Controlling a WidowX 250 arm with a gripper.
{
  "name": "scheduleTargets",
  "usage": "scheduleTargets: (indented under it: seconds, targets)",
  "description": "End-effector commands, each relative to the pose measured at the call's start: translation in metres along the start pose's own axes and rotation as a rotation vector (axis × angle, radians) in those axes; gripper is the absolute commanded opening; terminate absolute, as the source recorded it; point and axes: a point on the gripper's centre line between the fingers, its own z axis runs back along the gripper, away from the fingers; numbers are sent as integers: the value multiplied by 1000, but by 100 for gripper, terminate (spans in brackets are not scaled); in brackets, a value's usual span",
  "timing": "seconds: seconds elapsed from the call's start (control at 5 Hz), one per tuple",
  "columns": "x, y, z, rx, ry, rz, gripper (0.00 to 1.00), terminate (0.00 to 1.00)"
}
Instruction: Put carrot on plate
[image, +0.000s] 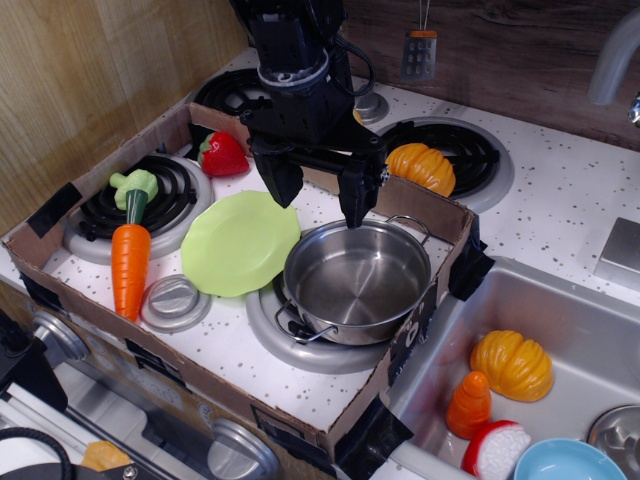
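The carrot is long, orange and tapered with a green stem. It lies on the left of the toy stove, its stem end over the left burner. The lime-green plate lies flat just right of the carrot, touching the steel pot. My gripper hangs open and empty, fingers pointing down, above the gap between the plate's far edge and the pot's rim. One fingertip is over the plate's far edge. The other is over the pot's rim.
A cardboard wall fences the stove top. A red strawberry toy sits behind the plate, and a grey stove knob is by the carrot's tip. An orange pumpkin toy sits on the back burner. The sink at right holds more toys.
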Motion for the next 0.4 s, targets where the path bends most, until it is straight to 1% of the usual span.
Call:
scheduleTargets:
  seconds: [0.0,0.2]
  targets:
    - [0,0,0,0,0,0,100,0]
    - [-1,15,32,59,3,-6,100,0]
